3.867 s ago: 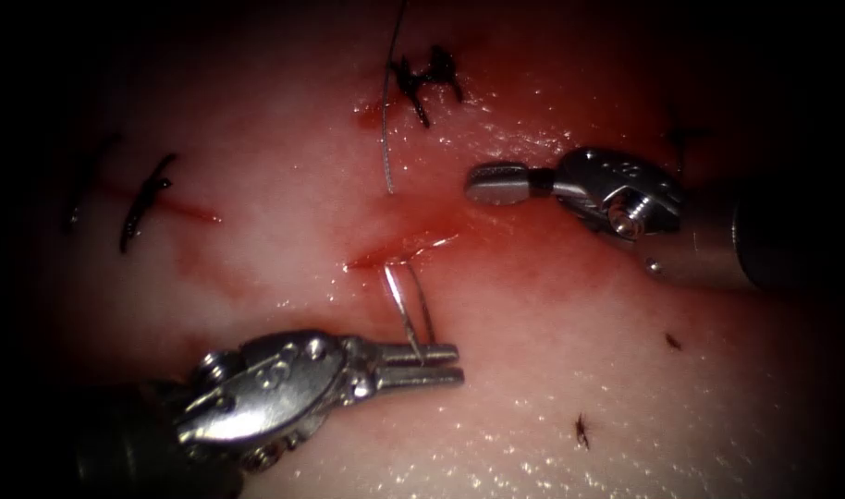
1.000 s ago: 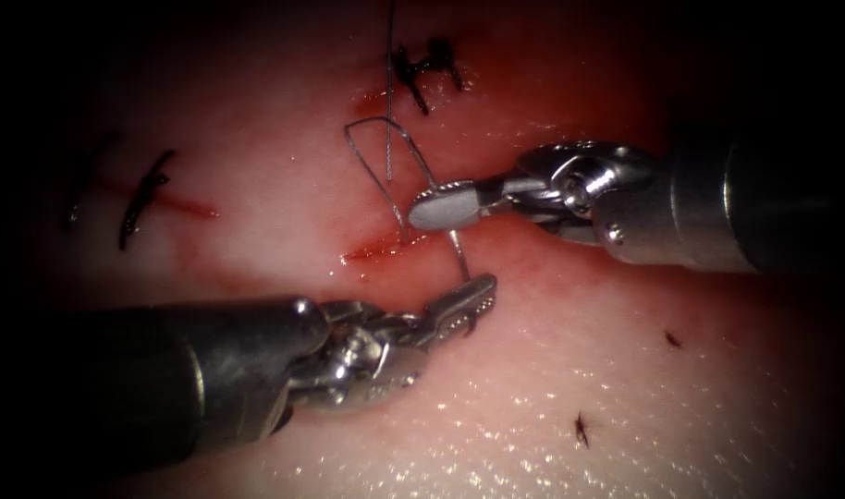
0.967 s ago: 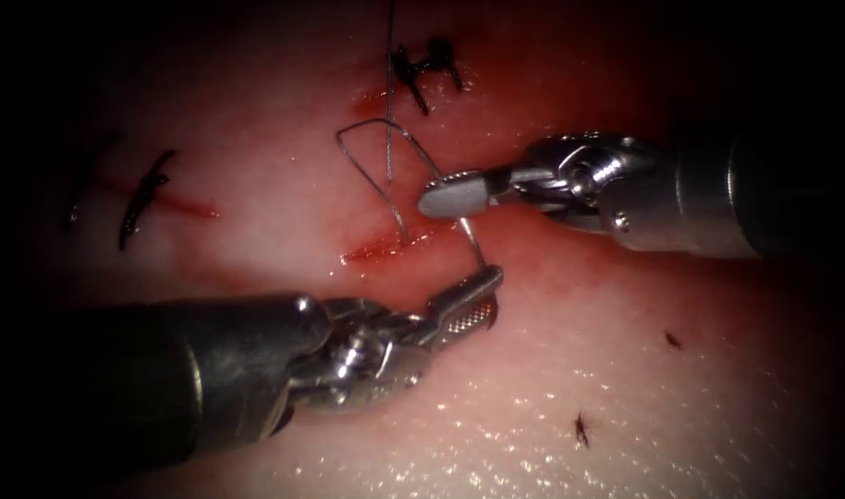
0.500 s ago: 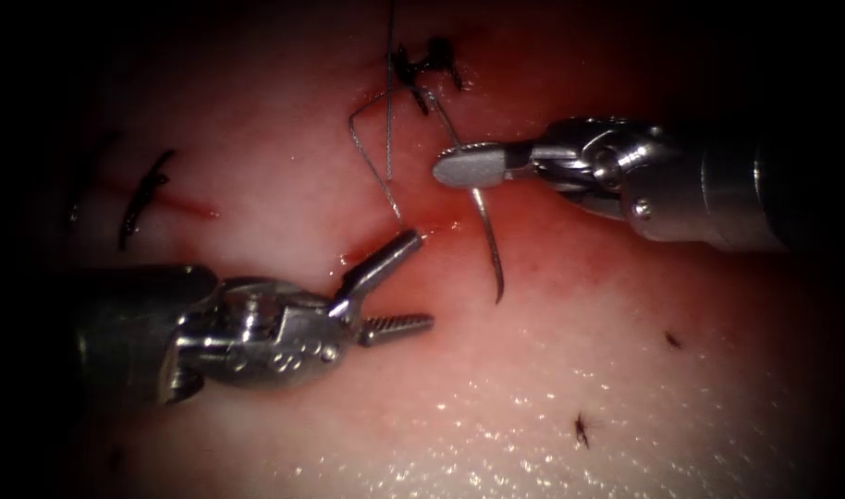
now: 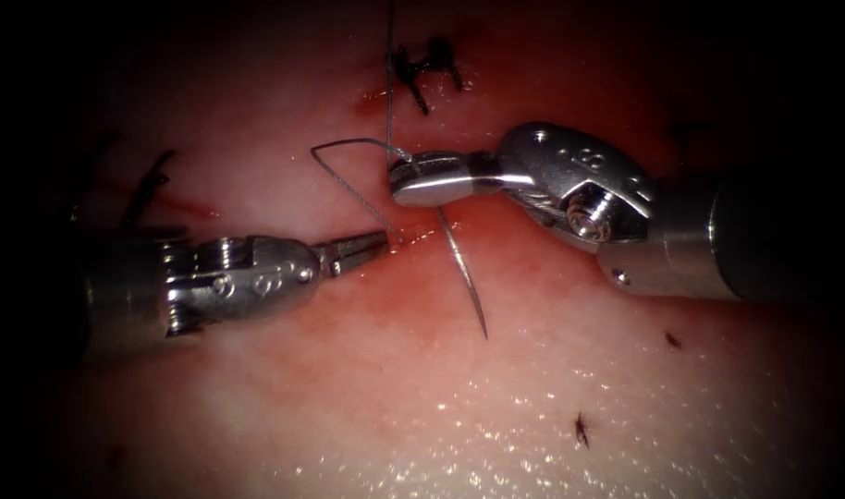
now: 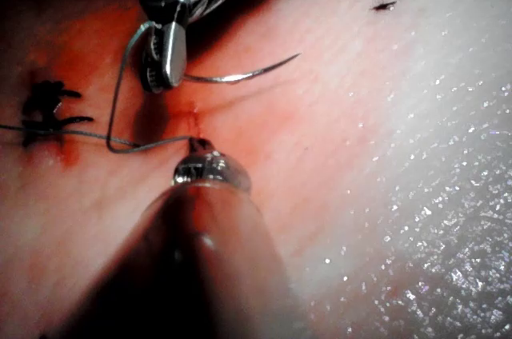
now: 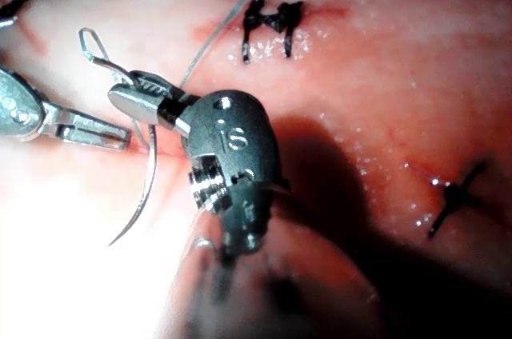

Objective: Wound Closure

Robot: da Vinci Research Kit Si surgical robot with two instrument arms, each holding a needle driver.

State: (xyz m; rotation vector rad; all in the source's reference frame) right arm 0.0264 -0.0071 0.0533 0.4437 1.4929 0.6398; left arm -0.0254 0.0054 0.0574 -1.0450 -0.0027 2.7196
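Observation:
My right tool [image 5: 411, 180] is shut on the curved needle [image 5: 464, 277] near its thread end. The needle is out of the tissue [image 5: 533, 416], and its tip points down over the surface just right of the cut [image 5: 422, 233]. The thread [image 5: 335, 180] loops left from the needle's end and runs down to the cut. There my left tool [image 5: 372, 246] is shut on it. In the left wrist view the thread [image 6: 120, 99] reaches my left jaws' tip [image 6: 198, 145], with the needle [image 6: 240, 75] beyond. The right wrist view shows my right jaws [image 7: 132, 97] and the needle [image 7: 148, 187].
A finished dark stitch [image 5: 427, 69] sits above the cut, with a strand of thread running up past it. Another stitch [image 5: 150, 189] lies at the far left. Red fluid stains the tissue around the cut. Small dark cut ends [image 5: 581, 430] lie at the lower right.
The left tool handed the needle to the right tool, drew back left, and its open jaws have shut on the thread at the cut. The right tool moved left and turned with the needle.

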